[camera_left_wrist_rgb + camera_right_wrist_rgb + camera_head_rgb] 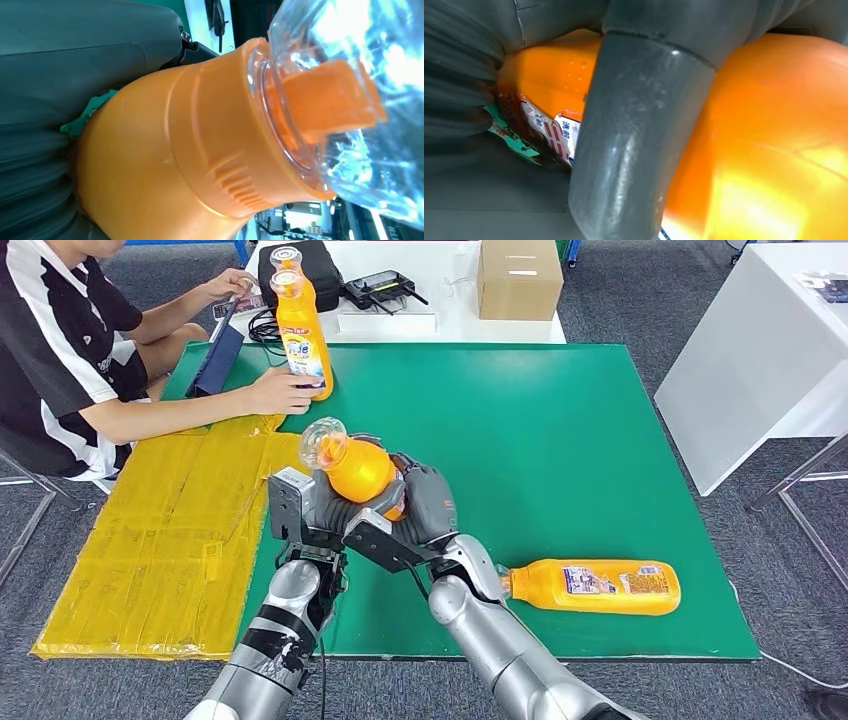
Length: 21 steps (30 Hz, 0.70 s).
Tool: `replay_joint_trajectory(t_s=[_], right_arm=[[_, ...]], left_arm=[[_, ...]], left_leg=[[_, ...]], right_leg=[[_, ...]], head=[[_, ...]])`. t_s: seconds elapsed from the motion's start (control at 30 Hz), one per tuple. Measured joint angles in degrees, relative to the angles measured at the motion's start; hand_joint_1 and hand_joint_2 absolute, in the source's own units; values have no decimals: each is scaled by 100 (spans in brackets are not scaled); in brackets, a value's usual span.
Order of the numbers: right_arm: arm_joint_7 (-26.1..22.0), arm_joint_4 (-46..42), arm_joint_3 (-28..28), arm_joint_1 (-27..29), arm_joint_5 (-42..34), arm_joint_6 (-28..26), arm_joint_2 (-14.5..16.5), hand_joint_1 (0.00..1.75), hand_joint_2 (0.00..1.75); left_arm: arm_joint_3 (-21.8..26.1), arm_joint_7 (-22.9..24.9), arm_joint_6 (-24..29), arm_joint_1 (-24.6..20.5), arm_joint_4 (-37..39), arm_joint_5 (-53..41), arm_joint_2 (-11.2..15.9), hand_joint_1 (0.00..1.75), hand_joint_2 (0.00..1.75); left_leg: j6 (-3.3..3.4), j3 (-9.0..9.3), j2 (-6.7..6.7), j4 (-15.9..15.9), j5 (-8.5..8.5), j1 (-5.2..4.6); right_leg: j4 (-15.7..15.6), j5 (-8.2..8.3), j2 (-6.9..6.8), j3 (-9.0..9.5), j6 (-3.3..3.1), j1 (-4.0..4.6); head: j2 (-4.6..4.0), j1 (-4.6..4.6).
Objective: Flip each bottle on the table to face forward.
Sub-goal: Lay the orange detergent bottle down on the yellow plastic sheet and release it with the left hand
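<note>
Both my hands grip one orange bottle (pixel 357 467) above the green mat, its clear cap tilted up and to the left. My left hand (pixel 300 512) holds it from the left, my right hand (pixel 425 505) from the right. Up close, the left wrist view has the orange bottle (pixel 190 165) and its clear cap. In the right wrist view a thick grey thumb (pixel 634 140) presses across the bottle (pixel 769 150), beside its label. A second orange bottle (pixel 595 586) lies on its side near the mat's front right. A third bottle (pixel 302 335) stands upright at the back left.
A seated person's hand (pixel 282 392) rests at the base of the upright bottle. Yellow sheeting (pixel 150 540) covers the table's left part. A cardboard box (pixel 518 277) and black devices (pixel 380 285) sit on the white table behind. Another white table (pixel 760 360) stands right.
</note>
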Motion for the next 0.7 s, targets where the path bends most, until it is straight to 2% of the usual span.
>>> replay_joint_trajectory(t_s=[0.03,0.07,0.33,0.43,0.5,0.57,0.7], right_arm=[[-15,-26,-19,23,50,-8,4,14,175],[-31,-63,-38,57,108,-21,8,0,175],[-121,-452,-186,480,460,-81,11,0,175],[-192,-616,-249,618,578,-77,11,0,175],[-258,-895,-344,783,723,-36,-8,0,175],[-305,-1320,-438,1006,840,39,-55,0,175],[-352,-2335,-550,1434,897,136,-203,0,175]], left_arm=[[8,-4,17,10,-22,-6,0,175,175],[18,-7,39,14,-46,-17,0,175,175],[125,-10,169,-63,-172,-56,7,175,175],[182,-62,452,-82,-210,-302,14,175,175],[250,-134,949,-100,-257,-750,31,175,175],[366,-178,1672,-149,-296,-1452,73,175,175],[711,-131,3357,-290,-275,-3657,210,175,175]], left_leg=[[0,0,0,0,0,0],[0,0,0,0,0,0],[0,-2,-1,0,0,0],[0,-2,-2,0,0,1],[0,-2,-1,0,0,1],[0,-2,-2,0,0,1],[0,-4,-4,-1,0,2]], right_leg=[[0,0,0,0,0,0],[0,0,0,0,0,0],[0,0,-1,1,0,0],[0,0,-1,1,0,0],[0,0,-1,1,0,0],[0,0,-1,0,0,0],[0,-1,-2,0,0,1]], head=[[0,0],[0,0],[0,2],[0,3],[0,2],[0,2],[0,2]])
